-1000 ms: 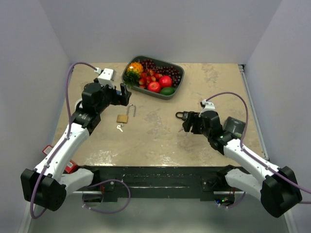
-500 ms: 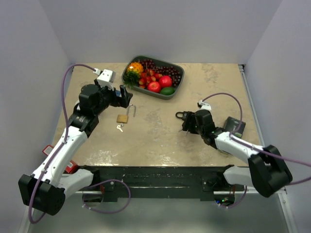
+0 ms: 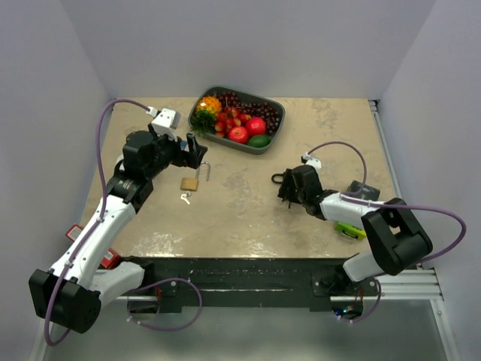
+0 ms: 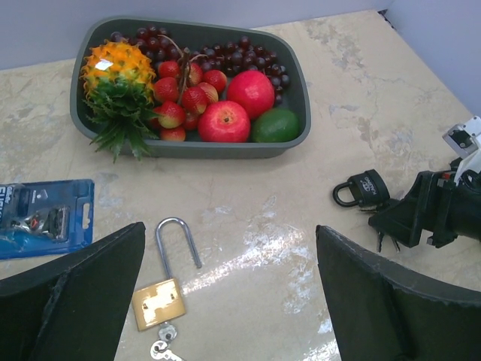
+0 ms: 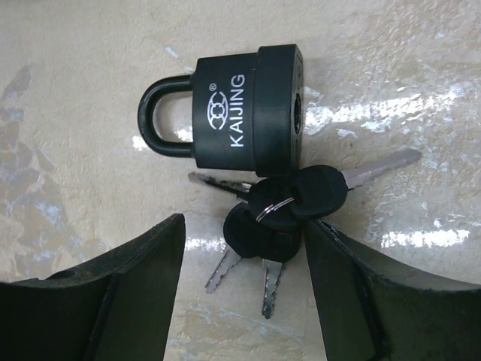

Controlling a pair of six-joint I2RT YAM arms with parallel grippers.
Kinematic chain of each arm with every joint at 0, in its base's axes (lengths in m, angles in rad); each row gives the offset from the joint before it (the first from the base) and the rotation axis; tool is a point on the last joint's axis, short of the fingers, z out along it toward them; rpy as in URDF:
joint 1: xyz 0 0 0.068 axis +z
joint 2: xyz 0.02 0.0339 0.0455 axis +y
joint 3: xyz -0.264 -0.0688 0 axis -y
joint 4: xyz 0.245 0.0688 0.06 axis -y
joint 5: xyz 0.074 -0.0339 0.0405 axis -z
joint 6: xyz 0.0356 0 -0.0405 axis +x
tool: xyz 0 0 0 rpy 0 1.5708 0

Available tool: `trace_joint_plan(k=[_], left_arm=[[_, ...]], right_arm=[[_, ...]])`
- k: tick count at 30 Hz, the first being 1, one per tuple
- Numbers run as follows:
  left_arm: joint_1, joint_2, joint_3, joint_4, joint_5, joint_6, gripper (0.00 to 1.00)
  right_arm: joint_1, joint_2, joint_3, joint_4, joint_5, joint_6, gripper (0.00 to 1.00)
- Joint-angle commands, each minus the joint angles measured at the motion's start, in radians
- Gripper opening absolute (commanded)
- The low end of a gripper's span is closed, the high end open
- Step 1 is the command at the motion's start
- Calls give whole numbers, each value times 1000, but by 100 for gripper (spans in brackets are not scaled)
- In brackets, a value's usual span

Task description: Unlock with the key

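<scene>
A black padlock marked KAIJING lies flat with its shackle closed. A ring of several black-headed keys rests against its base. My right gripper is open and low over the keys, one finger on each side of the bunch; the right finger is close against a key head. In the top view this is right of centre, with the black padlock just ahead of the right gripper. My left gripper is open above a brass padlock whose shackle is swung open, a small key at its base.
A grey tray of fruit stands at the back centre. A blue blister pack lies left of the brass padlock. A green object and a dark box sit by my right forearm.
My right arm has folded down toward the table, its gripper staying at the black padlock and keys and narrowing slightly. The left arm has barely shifted.
</scene>
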Motion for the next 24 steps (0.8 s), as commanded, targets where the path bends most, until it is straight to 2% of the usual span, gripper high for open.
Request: trace_joint_plan(k=[1, 8, 14, 19, 24], left_arm=[[-1, 1, -3, 35, 3, 5, 99], [-1, 30, -3, 32, 15, -1, 99], [-1, 36, -3, 32, 21, -4, 99], [-1, 46, -3, 35, 40, -10, 99], [-1, 44, -1, 26, 29, -3, 99]], right_arm=[[-1, 13, -12, 33, 97, 45, 67], [-1, 3, -33, 76, 155, 61, 67], [-8, -39, -31, 41, 250, 48, 69], [-9, -63, -62, 89, 237, 73, 70], [-9, -12, -38, 109, 209, 88, 67]])
